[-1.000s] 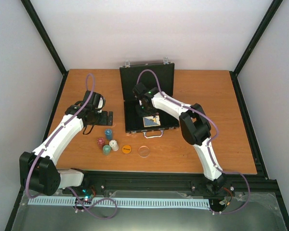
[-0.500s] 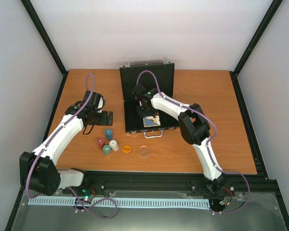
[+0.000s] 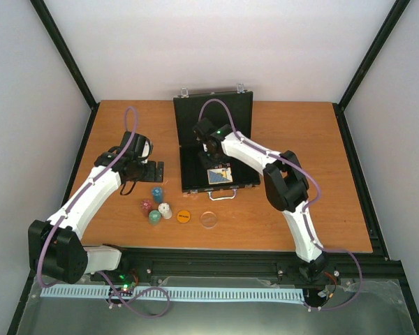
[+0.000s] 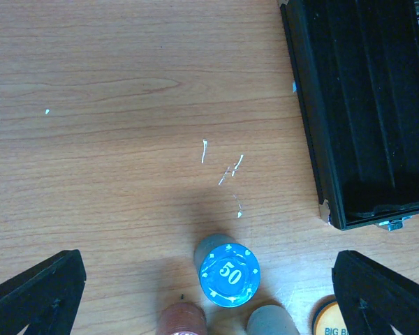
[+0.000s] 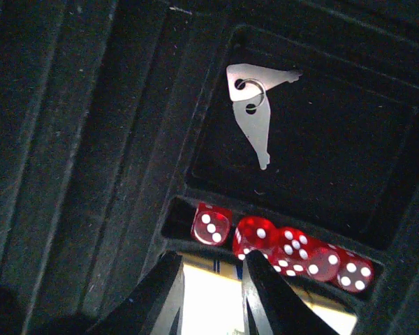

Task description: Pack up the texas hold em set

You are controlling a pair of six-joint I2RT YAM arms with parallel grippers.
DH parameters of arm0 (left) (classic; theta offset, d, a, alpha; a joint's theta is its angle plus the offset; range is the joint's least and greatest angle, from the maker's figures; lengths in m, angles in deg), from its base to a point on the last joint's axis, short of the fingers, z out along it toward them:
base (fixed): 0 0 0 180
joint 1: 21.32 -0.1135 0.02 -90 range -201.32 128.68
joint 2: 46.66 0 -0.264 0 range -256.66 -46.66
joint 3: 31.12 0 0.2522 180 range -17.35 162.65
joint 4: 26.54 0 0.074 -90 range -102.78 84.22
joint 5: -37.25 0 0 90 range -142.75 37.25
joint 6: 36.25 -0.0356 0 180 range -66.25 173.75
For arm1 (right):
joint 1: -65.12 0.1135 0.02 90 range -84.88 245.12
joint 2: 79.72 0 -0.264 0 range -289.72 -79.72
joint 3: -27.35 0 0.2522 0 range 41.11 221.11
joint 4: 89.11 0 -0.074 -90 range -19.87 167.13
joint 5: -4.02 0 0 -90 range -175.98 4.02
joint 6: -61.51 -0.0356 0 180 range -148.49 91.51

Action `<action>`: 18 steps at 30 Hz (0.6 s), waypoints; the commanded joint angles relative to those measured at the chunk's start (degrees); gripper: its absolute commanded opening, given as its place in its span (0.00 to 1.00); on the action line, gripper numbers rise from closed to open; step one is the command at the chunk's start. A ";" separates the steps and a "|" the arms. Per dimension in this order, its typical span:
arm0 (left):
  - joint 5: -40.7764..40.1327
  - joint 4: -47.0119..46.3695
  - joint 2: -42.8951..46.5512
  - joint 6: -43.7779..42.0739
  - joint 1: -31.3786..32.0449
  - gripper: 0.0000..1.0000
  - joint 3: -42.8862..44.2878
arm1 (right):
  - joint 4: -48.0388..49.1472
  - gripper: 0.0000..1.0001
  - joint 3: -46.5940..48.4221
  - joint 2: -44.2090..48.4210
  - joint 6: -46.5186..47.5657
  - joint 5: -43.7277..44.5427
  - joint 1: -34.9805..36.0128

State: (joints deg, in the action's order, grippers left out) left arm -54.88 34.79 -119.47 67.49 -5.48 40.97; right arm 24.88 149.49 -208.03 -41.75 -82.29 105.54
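Five red dice (image 5: 276,246) sit in a row in a narrow slot just past the fingertips of the right hand (image 5: 211,269), down inside the black case (image 5: 63,139). The two fingers of that hand stand a little apart with nothing clamped between them. Through the gap shows the pale face of the deck (image 5: 209,300), lying under the hand. Beyond the dice, in a square well, lie two silver keys on a ring.

Seen from above, the right hand (image 3: 211,157) hangs inside the open case (image 3: 190,150). The deck (image 3: 218,174) rests in the tray on the near side of the hand, towards the handle.

Over to the left, the left hand (image 3: 153,169) is spread wide and holds nothing. It hovers over the wooden counter (image 4: 126,105), just beside the case's left edge. A blue stack (image 4: 228,272) marked 50 stands on the counter between its two fingers, touching neither. At the bottom edge of the wrist view, a red stack (image 4: 184,321) and a white stack (image 4: 271,321) peek in on either side of the blue one. An orange disc (image 4: 329,322) lies close to the hand's right finger (image 4: 384,293). The case's corner (image 4: 335,209) sits ahead of that finger.

From above, a green stack (image 3: 154,217) and a clear disc (image 3: 209,219) lie on the counter, nearer the arm bases than the left hand. The clear disc is in front of the case handle.
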 commanded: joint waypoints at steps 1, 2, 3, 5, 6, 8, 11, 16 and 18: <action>-0.01 -1.14 -0.07 0.58 0.16 1.00 1.62 | -2.22 0.25 1.20 5.08 0.28 0.42 -0.35; 0.02 -1.20 -0.04 0.54 0.16 1.00 1.59 | -2.32 0.25 1.13 5.43 0.25 0.68 -0.35; 0.01 -1.29 -0.09 0.56 0.16 1.00 1.55 | -2.26 0.26 0.99 5.67 0.29 0.82 -0.35; 0.02 -1.29 -0.12 0.75 0.16 1.00 1.56 | -2.16 0.26 1.01 5.55 0.33 1.81 -0.35; 0.10 -1.32 -0.21 0.83 0.16 1.00 1.53 | -2.20 0.26 1.15 5.15 0.53 2.60 -0.35; 0.07 -1.21 -0.15 0.93 0.20 1.00 1.56 | -2.82 0.26 1.99 3.84 0.83 3.60 -0.35; -0.26 -1.00 0.04 1.00 0.16 1.00 1.32 | -3.86 0.26 2.82 1.90 0.67 3.81 -0.35; -0.68 -0.56 0.36 1.20 0.16 1.00 1.03 | -3.75 0.26 2.18 -0.47 -0.08 3.61 -0.52; -0.68 -0.40 0.60 1.33 0.16 1.00 0.91 | -3.69 0.26 2.22 -1.31 -0.23 3.38 -0.61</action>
State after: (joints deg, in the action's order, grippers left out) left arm -54.97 34.75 -119.47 67.73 -5.48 40.97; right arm 22.26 151.00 -206.76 -41.58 -79.87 105.52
